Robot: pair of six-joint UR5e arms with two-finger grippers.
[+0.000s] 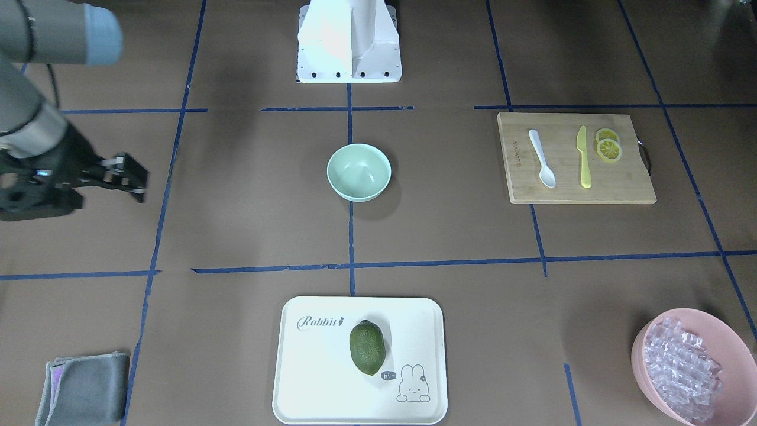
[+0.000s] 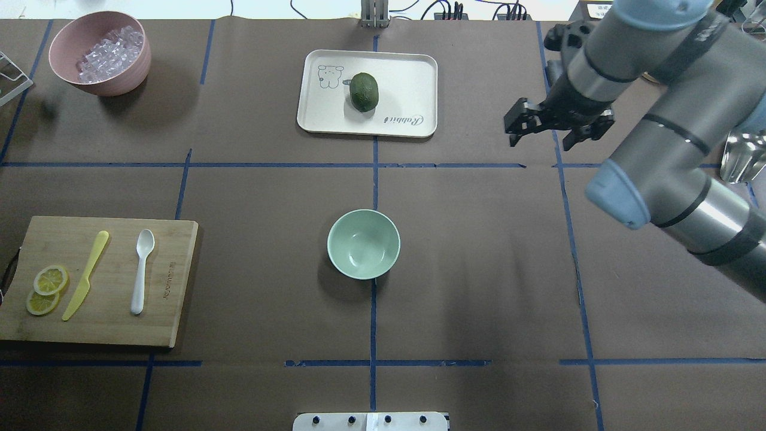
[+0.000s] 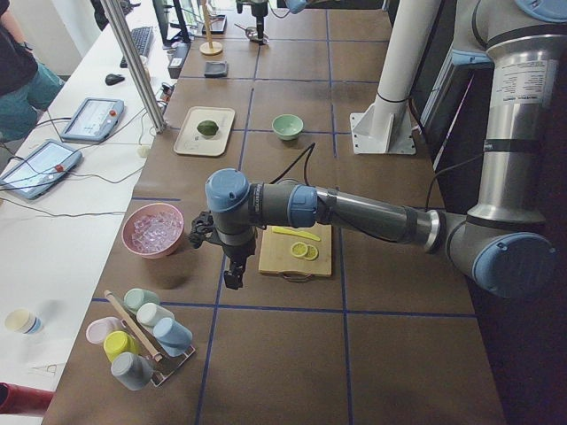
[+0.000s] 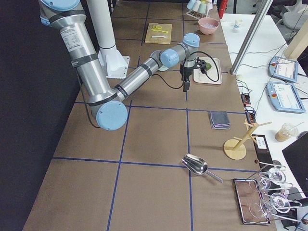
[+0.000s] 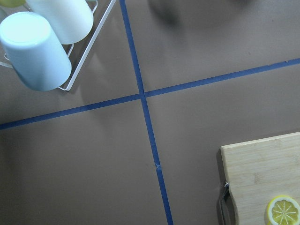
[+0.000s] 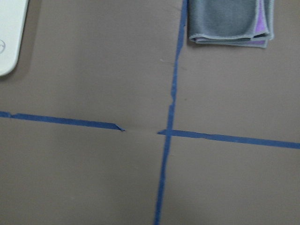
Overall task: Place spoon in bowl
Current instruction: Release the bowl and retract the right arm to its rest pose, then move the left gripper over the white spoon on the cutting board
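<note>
The white spoon (image 1: pixel 542 158) lies flat on the wooden cutting board (image 1: pixel 627 189), next to a yellow knife; it also shows in the overhead view (image 2: pixel 141 269). The empty mint-green bowl (image 1: pixel 359 171) stands at the table's middle (image 2: pixel 363 243). My right gripper (image 2: pixel 540 142) hangs open and empty above the table, far from both, near the tray's side (image 1: pixel 127 177). My left gripper (image 3: pixel 233 276) shows only in the exterior left view, hanging between the pink bowl and the board. It is open.
The yellow knife (image 2: pixel 87 274) and lemon slices (image 2: pixel 45 289) share the board. A white tray (image 2: pixel 323 114) holds a green fruit (image 2: pixel 364 91). There is also a pink bowl of ice-like pieces (image 2: pixel 100 51), a grey cloth (image 1: pixel 83 387), a cup rack (image 3: pixel 142 341) and a metal scoop (image 4: pixel 195 164).
</note>
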